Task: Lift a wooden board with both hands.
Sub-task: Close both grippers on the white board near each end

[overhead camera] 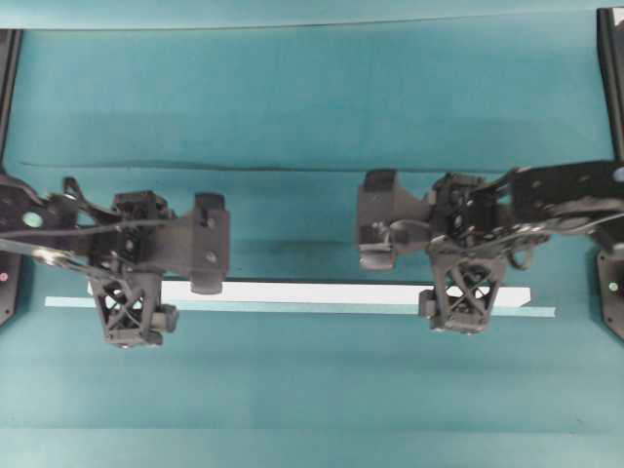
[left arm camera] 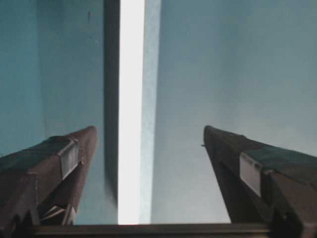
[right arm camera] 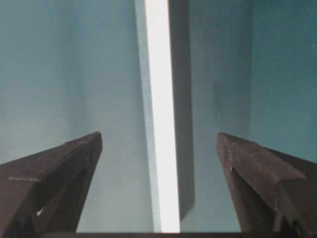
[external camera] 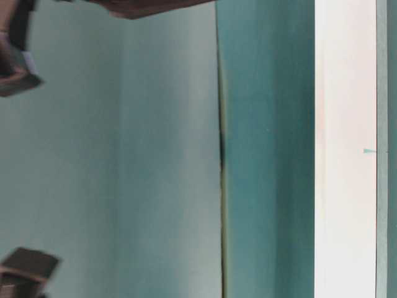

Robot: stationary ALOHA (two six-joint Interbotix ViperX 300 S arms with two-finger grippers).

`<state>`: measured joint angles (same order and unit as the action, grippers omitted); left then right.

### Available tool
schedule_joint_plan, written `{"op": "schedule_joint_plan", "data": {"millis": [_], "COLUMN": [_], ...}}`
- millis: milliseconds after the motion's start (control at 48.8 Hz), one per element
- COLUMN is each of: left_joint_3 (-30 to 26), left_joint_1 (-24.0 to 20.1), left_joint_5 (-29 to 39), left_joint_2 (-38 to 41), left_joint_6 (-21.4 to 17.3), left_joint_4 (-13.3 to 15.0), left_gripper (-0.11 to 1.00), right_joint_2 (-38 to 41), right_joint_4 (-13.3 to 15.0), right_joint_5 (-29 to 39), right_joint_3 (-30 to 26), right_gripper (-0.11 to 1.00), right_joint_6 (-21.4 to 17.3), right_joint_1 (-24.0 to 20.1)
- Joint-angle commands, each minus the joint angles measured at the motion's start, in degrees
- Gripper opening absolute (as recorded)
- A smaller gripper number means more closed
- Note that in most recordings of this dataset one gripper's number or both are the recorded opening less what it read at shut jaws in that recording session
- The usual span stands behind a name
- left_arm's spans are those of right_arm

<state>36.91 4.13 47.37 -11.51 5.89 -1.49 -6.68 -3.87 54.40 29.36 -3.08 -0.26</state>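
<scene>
The wooden board (overhead camera: 302, 292) is a long white plank lying left to right across the teal table. My left gripper (overhead camera: 132, 310) hangs over its left end and my right gripper (overhead camera: 463, 304) over its right end. In the left wrist view the board (left arm camera: 131, 99) runs between the spread fingers of the left gripper (left arm camera: 149, 131), closer to the left finger and touching neither. In the right wrist view the board (right arm camera: 161, 99) runs up the middle of the open right gripper (right arm camera: 158, 135), well apart from both fingers. The table-level view shows the board (external camera: 344, 149) as a wide white band.
A thin pale teal strip (overhead camera: 292, 308) lies along the board's near edge and sticks out past both ends. A crease in the table cloth (overhead camera: 292, 168) runs behind the arms. Black frame posts (overhead camera: 609, 78) stand at the far corners.
</scene>
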Motion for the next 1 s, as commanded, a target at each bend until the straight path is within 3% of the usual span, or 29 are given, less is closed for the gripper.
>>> {"op": "schedule_joint_plan", "data": {"millis": [0,328,697,983], "left_joint_3": [0.2,1.0,4.5,5.2], "left_joint_1": [-0.2,-2.0,-2.6,-2.7], "left_joint_5": [-1.4,-9.4,-13.5,-15.5], "left_joint_2": [1.6,9.2,11.3,12.1], "left_joint_6": [-0.8,-3.4,-3.4,-3.3], "left_joint_4": [-0.1,-0.1,-0.1,-0.1], "left_gripper": [0.96,0.96,0.96,0.96], "right_joint_2": [1.4,4.7,8.2,9.8], "right_joint_4": [0.1,0.2,0.2,0.1], "right_joint_5": [-2.3,-9.8,-17.2,-19.2], "right_joint_3": [1.0,6.5,10.0,10.4], "right_gripper": [0.95,0.95,0.95,0.95], "right_joint_6": [0.4,0.5,0.4,0.5], "right_joint_1": [-0.2,-0.7,-1.1,-1.1]}}
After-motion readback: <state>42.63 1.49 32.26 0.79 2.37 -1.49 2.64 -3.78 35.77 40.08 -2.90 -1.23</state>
